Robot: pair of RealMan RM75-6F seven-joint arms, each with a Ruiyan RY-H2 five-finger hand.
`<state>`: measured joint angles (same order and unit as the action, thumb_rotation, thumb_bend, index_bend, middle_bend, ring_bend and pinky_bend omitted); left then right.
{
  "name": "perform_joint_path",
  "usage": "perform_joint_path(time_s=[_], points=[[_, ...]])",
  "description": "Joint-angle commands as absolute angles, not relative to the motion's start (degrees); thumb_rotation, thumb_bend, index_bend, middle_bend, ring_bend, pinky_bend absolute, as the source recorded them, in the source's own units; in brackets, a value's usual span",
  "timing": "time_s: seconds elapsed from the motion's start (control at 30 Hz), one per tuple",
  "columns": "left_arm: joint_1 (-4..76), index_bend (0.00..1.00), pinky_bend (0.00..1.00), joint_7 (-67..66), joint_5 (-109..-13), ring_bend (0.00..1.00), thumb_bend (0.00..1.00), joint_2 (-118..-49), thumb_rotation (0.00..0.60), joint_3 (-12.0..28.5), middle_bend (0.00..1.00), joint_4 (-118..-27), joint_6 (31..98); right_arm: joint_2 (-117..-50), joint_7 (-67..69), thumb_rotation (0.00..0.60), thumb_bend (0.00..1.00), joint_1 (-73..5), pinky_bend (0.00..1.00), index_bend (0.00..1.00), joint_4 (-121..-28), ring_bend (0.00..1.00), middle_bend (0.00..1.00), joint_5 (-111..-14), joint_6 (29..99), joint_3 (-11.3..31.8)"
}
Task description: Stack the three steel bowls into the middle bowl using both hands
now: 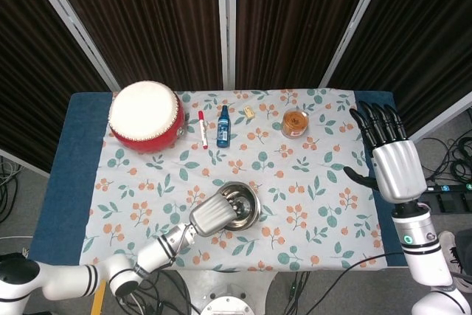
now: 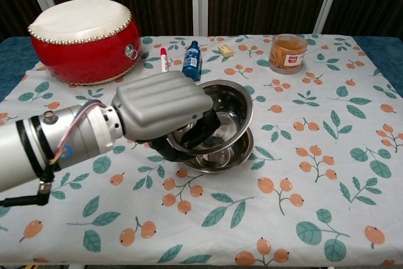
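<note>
Left hand [image 2: 160,110] wrapped over the near-left rim of a steel bowl [image 2: 217,118], fingers [image 2: 201,131] curled down inside it, thumb under the outside wall. Bowl held tilted, raised a little above the middle bowl [image 2: 220,154], which sits on the tabletop [image 2: 315,174] near centre; upper bowl's low edge overlapping the lower one's mouth, though whether touching cannot be told. From the head view, same hand [image 1: 214,216] at the near-left edge of both bowls [image 1: 237,205], forearm reaching in from the near-left corner.

Right hand [image 1: 391,160] raised flat over the far-right part of the tabletop, fingers straight and spread, holding nothing, well apart from the bowls. Seen only in the head view.

Third bowl not made out in either view.

Along the far side, left to right: red drum [image 2: 85,39] with a white skin, red marker [image 2: 164,60], blue bottle [image 2: 191,61], small tan block [image 2: 226,50], clear jar [image 2: 287,53] with orange contents. Floral cloth [image 2: 302,218] with leaves and orange berries over the tabletop, blue edges showing at left and right.
</note>
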<state>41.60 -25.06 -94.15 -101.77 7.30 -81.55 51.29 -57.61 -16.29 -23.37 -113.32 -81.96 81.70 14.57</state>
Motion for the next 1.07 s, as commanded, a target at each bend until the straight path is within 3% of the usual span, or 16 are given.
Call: perform_joint_path(time_s=[0.03,0.1,0.2,0.37,0.57,0.77,1.07], points=[[42.7,0.62,0.67,-22.8,-94.1,0.58,0.32,-103.3,0.6,6.9,0.67,-79.4,52.0,-57.5,-15.6,0.6,0.0,-23.0,0.0,0.0,-112.9,0.0,0.03,-82.2,82.0,14.5],[43.5,0.37,0.52,-22.1,-94.8,0.42,0.26,-102.5,0.6,6.5,0.48,-78.6,51.9,-57.4,-15.2,0.6,0.0,-22.8,0.0,0.0,-112.7,0.0,0.03,-82.3,82.1,14.4],[43.8,0.22,0.4,-22.2,-94.6,0.29,0.2,-100.4,0.6,6.8,0.34,-78.3,52.8,-57.2,-14.6,0.6,0.0,-22.9,0.0,0.0,-112.5,0.0,0.03,-82.3,82.1,14.8],[41.1,0.21,0.38,-28.3,-89.7,0.26,0.19,-90.3,0.6,8.0,0.31,-85.9,53.8,-56.5,-14.1,0.6,0.0,-23.3,0.0,0.0,-112.9,0.0,0.03,-82.0,81.6,15.5],[30.7,0.22,0.37,-30.9,-80.8,0.26,0.19,-77.5,0.6,7.3,0.31,-93.7,63.8,-56.7,-13.8,0.6,0.0,-21.0,0.0,0.0,-112.0,0.0,0.03,-84.4,81.9,12.1],[21.0,0.23,0.32,-20.9,-80.6,0.22,0.18,-78.4,0.6,5.3,0.29,-87.4,77.6,-61.6,-15.3,0.6,0.0,-17.3,0.0,0.0,-104.3,0.0,0.03,-86.7,82.6,6.3],[15.8,0.23,0.3,-14.9,-79.1,0.21,0.16,-79.4,0.6,4.4,0.28,-85.0,82.2,-65.8,-15.5,0.6,0.0,-15.0,0.0,0.0,-97.2,0.0,0.02,-85.1,81.4,3.7]])
